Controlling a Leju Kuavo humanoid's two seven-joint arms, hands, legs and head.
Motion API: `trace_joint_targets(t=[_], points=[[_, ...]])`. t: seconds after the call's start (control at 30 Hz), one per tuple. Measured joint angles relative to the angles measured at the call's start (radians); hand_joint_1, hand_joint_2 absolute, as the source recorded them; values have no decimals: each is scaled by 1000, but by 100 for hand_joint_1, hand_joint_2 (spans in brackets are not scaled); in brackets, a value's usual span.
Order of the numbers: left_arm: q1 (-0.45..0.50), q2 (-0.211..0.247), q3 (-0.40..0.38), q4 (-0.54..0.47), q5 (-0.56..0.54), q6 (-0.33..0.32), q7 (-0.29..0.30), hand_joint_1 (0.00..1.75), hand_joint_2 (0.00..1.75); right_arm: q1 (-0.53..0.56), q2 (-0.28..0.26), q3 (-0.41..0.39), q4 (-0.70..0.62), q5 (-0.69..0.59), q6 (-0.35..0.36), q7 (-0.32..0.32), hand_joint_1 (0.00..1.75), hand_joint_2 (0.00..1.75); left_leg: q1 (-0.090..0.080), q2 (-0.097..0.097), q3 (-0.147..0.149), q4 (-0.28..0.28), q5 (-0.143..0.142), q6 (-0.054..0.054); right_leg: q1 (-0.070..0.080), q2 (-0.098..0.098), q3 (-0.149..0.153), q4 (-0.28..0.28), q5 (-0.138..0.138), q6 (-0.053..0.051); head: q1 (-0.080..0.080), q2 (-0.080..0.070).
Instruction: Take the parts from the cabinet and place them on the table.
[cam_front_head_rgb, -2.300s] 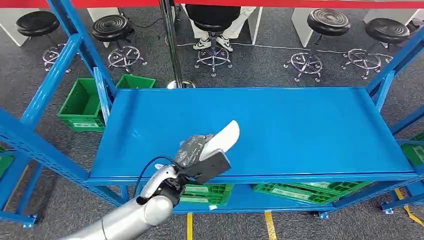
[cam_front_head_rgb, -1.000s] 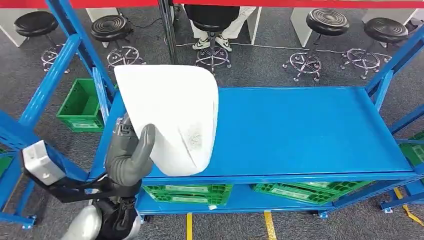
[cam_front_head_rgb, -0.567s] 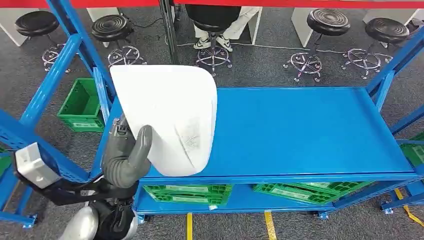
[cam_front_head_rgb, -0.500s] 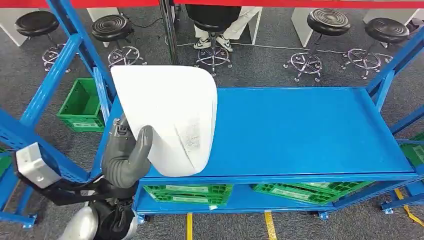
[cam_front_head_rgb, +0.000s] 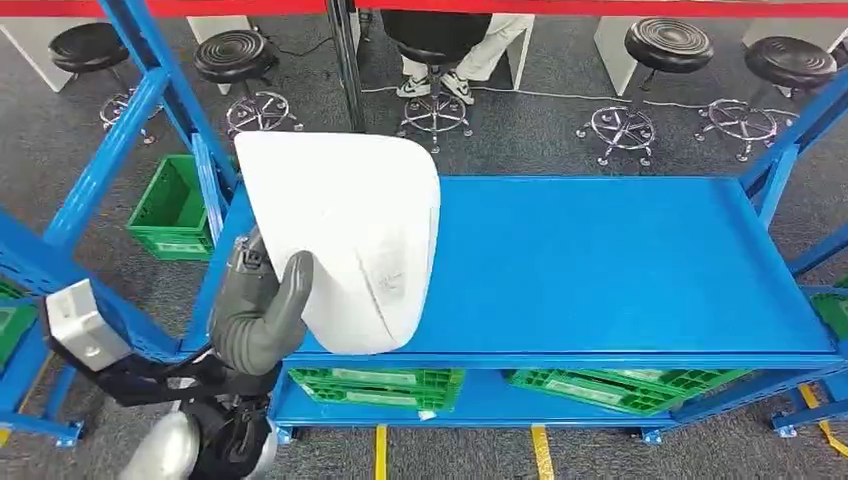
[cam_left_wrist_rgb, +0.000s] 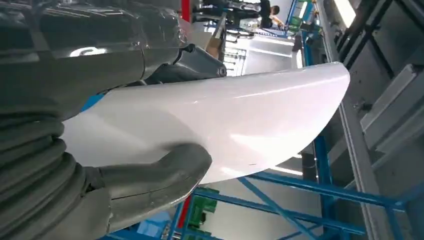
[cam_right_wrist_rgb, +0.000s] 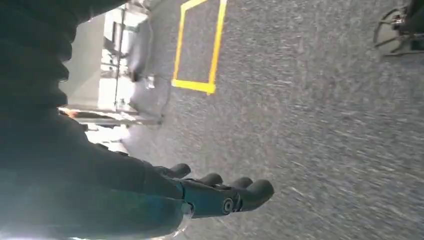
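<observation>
Left hand (cam_front_head_rgb: 262, 320) gripping large curved white plastic panel (cam_front_head_rgb: 345, 240) by 1 edge, lifting it above left end of blue metal shelf (cam_front_head_rgb: 620, 260). Risk: panel twisting, slipping from thumb (cam_left_wrist_rgb: 150, 177). Right hand (cam_right_wrist_rgb: 220, 195) hanging, fingers apart, holding nothing.

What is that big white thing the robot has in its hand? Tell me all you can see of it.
The white part is a smooth, glossy curved shell, plastic by its look, with rounded corners and a faint grey scuff on its face. The left hand grips its lower edge, thumb across the front, holding it raised over the left end of the blue shelf.
</observation>
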Motion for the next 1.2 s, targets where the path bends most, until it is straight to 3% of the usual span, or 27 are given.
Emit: trace_joint_targets(t=[0.07, 0.13, 0.2, 0.23, 0.27, 0.3, 0.33, 0.4, 0.43, 0.57, 0.6, 0.63, 0.67, 0.73, 0.77, 0.8, 0.83, 0.9, 0.93, 0.97, 1.0, 1.07, 1.1, 1.13, 1.17, 1.2], points=[[0, 1, 0, 0, 0, -1, 0, 175, 175, 1, 1, 0, 0, 1, 0, 0, 0, 175, 2, 2, 0, -1, 0, -10, 1, 0, -2, -1, 3, -12, -1, 0], [-1, 3, 1, -1, -2, -1, 1, 175, 175, -1, 1, 0, 0, 1, -1, 0, 0, 175, 5, 9, -17, 45, -55, -21, -4, -4, -4, -11, 14, -29, -7, 0], [1, 4, 1, -1, -2, -2, 3, 175, 175, -3, 1, 0, -1, 1, -2, 0, 0, 175, 9, 9, -79, 194, -142, -28, -2, -5, -16, -10, 20, -37, -15, 0], [2, 5, 1, -1, -2, -2, 4, 175, 175, -2, 1, 0, -1, 1, -2, 0, 0, 175, 9, 9, -108, 263, -172, -30, -1, -7, -21, -10, 24, -38, -15, 0], [3, 6, 1, -1, -2, -2, 4, 175, 175, -2, 1, 0, -1, 1, -2, 0, 0, 175, 9, 9, -121, 300, -180, -31, 0, -8, -27, -9, 28, -38, -16, 0], [3, 8, 1, -1, -2, -2, 4, 175, 175, -1, 1, 0, -1, 1, -2, 0, 0, 175, 10, 10, -109, 286, -161, -31, 0, -8, -32, -9, 32, -35, -16, 0], [3, 8, 1, -1, -2, -2, 4, 175, 175, 0, 1, 0, -1, 1, -2, 0, 0, 175, 9, 10, -74, 228, -124, -30, 0, -8, -36, -8, 36, -33, -16, 0], [3, 8, 1, -1, -2, -2, 4, 175, 175, -1, 5, 0, -1, 1, -2, 0, 0, 175, 10, 11, 33, 50, -48, -24, -1, -7, -41, -6, 44, -27, -18, 0], [1, 8, 1, -2, -2, -2, 4, 175, 175, -2, 4, 0, -1, 1, -2, 0, 0, 175, 9, 8, 59, -6, -55, -22, 2, -5, -44, -4, 49, -20, -20, 0], [2, 10, 0, -3, -2, -3, 5, 175, 175, 0, 4, 0, -1, 1, -2, 0, 0, 175, 1, 2, 44, -9, -30, 8, 1, -3, -50, -11, 75, 6, -16, 0], [2, 10, 0, -3, -2, -3, 5, 175, 175, 0, 4, 0, -1, 1, -2, 0, 0, 175, 8, 5, 37, -14, -18, 16, -3, -3, -55, -7, 65, 10, -16, 0], [2, 9, 0, -3, -2, -3, 5, 175, 175, 1, 4, 0, -1, 1, -2, 0, 0, 175, 7, 6, 29, -14, -10, 21, -3, -4, -65, 18, 22, 15, -12, 0], [2, 9, 0, -3, -2, -3, 5, 175, 175, 2, 5, 0, -1, 1, -2, 0, 0, 175, 6, 6, 19, -13, -1, 28, -3, -4, -83, 81, -40, 19, -6, 0], [2, 9, -1, -3, -2, -3, 5, 175, 175, 2, 6, 0, 0, 1, -2, 0, 0, 175, 2, 4, -7, -11, 17, 33, -3, -4, -128, 248, -141, 24, -3, 0], [3, 9, -1, -3, -2, -3, 5, 175, 175, 1, 6, 0, 0, 1, -2, 0, 0, 175, -1, 3, -19, -10, 25, 35, -3, -4, -133, 300, -160, 23, -2, 0], [4, 9, -2, -3, -2, -3, 5, 175, 175, 0, 5, 0, 0, 1, -2, 0, 0, 175, -5, 3, -29, -10, 32, 35, -2, -4, -118, 303, -152, 20, -2, 0], [4, 10, -2, -3, -2, -3, 5, 175, 175, 0, 5, 0, 0, 1, -2, 0, 0, 175, -9, 2, -37, -8, 38, 36, 0, -4, -83, 267, -128, 14, -1, 0], [4, 10, -2, -3, -2, -3, 5, 175, 175, -1, 5, 0, 0, 1, -2, 0, 0, 175, -16, 0, -47, -8, 49, 35, 11, -3, 40, 87, -64, -11, 1, 0], [4, 9, -2, -3, -2, -3, 5, 175, 175, -3, 2, 0, -1, 1, -2, 0, 0, 175, -13, 1, -48, -7, 54, 33, 23, -3, 99, -4, -58, -31, 1, 0], [4, 10, -2, -3, -2, -3, 5, 175, 175, -5, 2, 0, 0, 1, -1, 0, 0, 175, -20, 1, -54, -6, 60, 28, 23, -7, 118, -45, -64, -38, 1, 0], [4, 10, -2, -3, -2, -3, 5, 175, 175, -7, 1, 0, -1, 1, -1, 0, 0, 175, -16, 4, -58, -6, 68, 20, 27, -4, 113, -48, -60, -34, 0, 0], [4, 10, -2, -3, -3, -3, 8, 175, 175, -7, 1, 0, -1, 1, 0, 0, 0, 175, -11, 7, -61, -9, 80, 11, 31, -2, 109, -48, -51, -40, 1, 0], [5, 11, -2, -4, -3, -3, 11, 175, 175, -5, 4, 0, 0, 1, 2, 1, 0, 175, -18, 5, -65, -9, 83, 5, 21, -8, 101, -70, -31, -43, 1, 0], [7, 13, -2, -5, -6, -3, 16, 175, 175, -7, 5, -1, 0, 1, 4, 2, 0, 175, -15, 6, -80, 6, 47, -2, 18, -12, 97, -72, -17, -45, 1, 0], [8, 13, -2, -7, -7, -2, 22, 175, 175, -9, 5, -1, -1, 1, 5, 3, 0, 175, -10, 6, -96, 55, -14, -8, 16, -12, 82, -73, -6, -52, -6, 0], [11, 15, -2, -8, -10, -2, 28, 175, 175, -10, 6, -1, -1, 1, 6, 3, 0, 175, -4, 7, -115, 120, -70, -15, 16, -12, 67, -72, 2, -51, -10, 0]])
